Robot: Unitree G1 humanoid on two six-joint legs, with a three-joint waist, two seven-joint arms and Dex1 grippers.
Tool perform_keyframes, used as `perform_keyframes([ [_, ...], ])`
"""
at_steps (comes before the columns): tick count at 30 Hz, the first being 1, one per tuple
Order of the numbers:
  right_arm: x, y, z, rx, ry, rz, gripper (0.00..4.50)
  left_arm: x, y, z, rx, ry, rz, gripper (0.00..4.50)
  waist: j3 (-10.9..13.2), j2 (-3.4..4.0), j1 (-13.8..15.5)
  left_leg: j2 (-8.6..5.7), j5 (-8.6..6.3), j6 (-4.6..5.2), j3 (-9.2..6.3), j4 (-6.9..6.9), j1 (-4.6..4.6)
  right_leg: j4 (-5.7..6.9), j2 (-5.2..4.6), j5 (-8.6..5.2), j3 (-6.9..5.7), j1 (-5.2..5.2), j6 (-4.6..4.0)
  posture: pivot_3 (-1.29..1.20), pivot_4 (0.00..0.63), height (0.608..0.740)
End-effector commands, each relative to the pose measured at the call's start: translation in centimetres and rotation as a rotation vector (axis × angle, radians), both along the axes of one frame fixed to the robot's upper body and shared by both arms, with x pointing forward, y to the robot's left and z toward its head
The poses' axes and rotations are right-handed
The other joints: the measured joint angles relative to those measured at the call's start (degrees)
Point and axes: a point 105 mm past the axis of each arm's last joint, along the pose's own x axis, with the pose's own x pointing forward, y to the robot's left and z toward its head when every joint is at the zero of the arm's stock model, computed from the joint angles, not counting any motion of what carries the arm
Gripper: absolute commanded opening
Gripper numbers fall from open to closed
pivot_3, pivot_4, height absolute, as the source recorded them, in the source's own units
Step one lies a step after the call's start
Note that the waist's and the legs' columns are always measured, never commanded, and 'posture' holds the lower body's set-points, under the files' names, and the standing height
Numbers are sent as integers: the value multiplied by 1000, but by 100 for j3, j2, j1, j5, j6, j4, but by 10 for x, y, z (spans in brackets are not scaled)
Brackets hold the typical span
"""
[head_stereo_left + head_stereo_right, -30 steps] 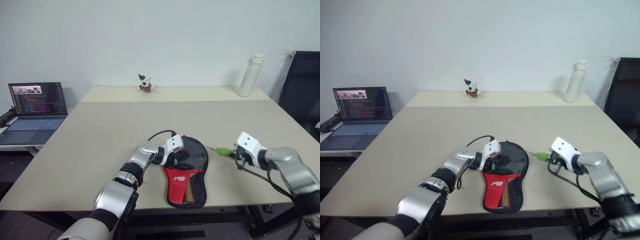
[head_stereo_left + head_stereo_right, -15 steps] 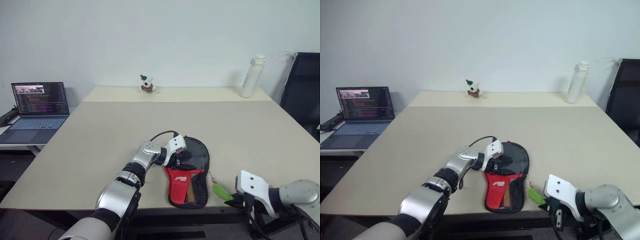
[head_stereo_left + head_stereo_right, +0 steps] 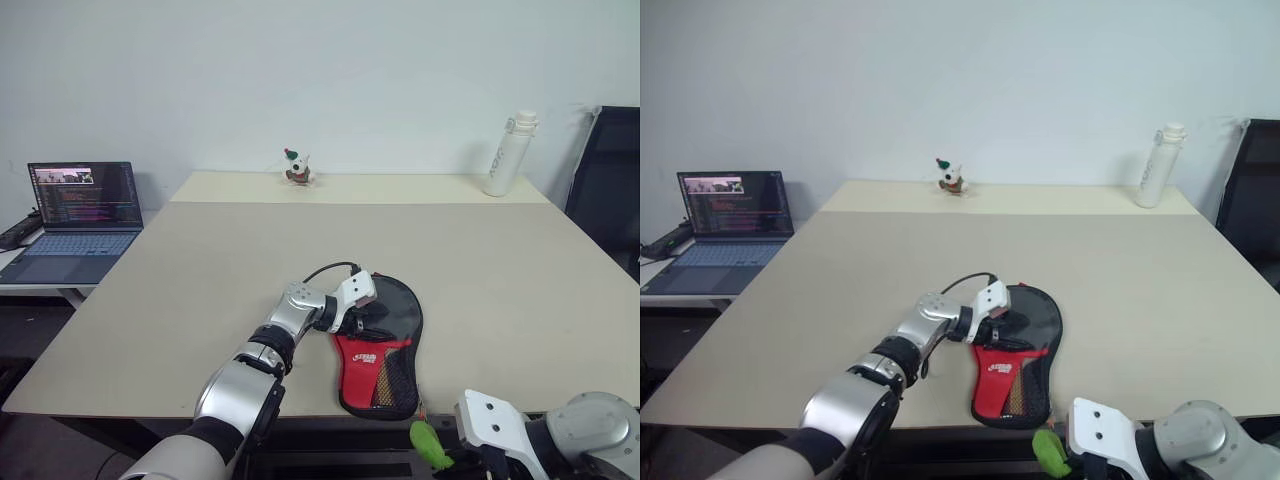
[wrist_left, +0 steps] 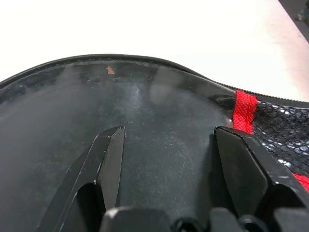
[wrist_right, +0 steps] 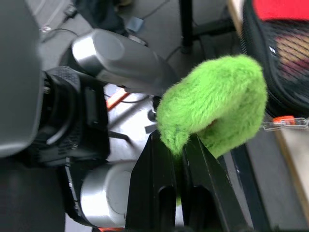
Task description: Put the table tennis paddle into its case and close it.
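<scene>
Beige table (image 3: pixel 520 290), case (image 3: pixel 385 350) lying at its near edge, handle end at the lip; paddle presumably inside, you can't see it. Watch the risk: your right gripper (image 5: pixel 179 145) is clamped on the green fuzzy tag (image 3: pixel 428 445), chained to the zip, below the near edge. Pull harder and the case slides off. Left gripper (image 4: pixel 166 145) has fingers spread, pressing flat on the case's round end.

wall (image 3: pixel 300 70): plain, pale
table (image 3: pixel 500 260): wide, beige
laptop (image 3: pixel 75 215): open, on a side desk at left
chair (image 3: pixel 610 180): black, at right
</scene>
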Motion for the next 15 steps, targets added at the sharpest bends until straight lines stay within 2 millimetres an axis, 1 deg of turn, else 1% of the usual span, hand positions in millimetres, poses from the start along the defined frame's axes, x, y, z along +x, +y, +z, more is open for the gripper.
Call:
perform_keyframes([
  [1, -17, 10, 4, 30, 44, 86, 22, -3, 6, -19, 71, 35, 17, 3227, -1, -1, 0, 0, 0, 0, 1, 0, 0, 0, 0, 0, 1, 0, 0, 0, 150, 740],
  [5, -16, 10, 4, 32, 53, 91, 22, -3, 6, -20, 73, 31, 23, 3227, -1, -1, 1, 0, 0, 0, 1, -1, 0, -2, 0, 0, 0, 0, 1, 0, 150, 740],
  [8, -10, 8, 3, 14, 32, 70, 22, -2, 6, -20, 74, 29, 27, 3227, -1, -2, 1, 0, 0, 0, 0, 0, 0, -1, 0, 1, 0, 0, 1, 0, 150, 740],
  [12, -8, 4, 9, 6, 59, 47, 22, -2, 5, -20, 71, 27, 28, 3227, -1, -2, 1, 1, 0, 0, 1, 0, 0, -1, 0, 1, 0, 0, 1, 0, 150, 740],
  [13, -8, 3, 11, 9, 58, 42, 399, -2, 4, -20, 70, 26, 28, 3227, -1, -2, 1, 1, 0, 0, 1, 0, 0, -1, 0, 1, 0, 0, 1, 0, 150, 740],
  [14, -8, 4, 15, 18, 67, 42, 518, -3, 3, -19, 68, 26, 28, 3227, -1, -2, 2, 1, 0, 0, 1, 0, 0, -1, 0, 1, 1, 0, 1, 0, 150, 740],
  [15, -10, 4, 19, 27, 77, 45, 773, -3, 3, -19, 66, 26, 29, 3227, -2, -2, 2, 1, 0, 0, 1, 0, 0, -1, 0, 1, 0, 0, 2, 0, 150, 740],
])
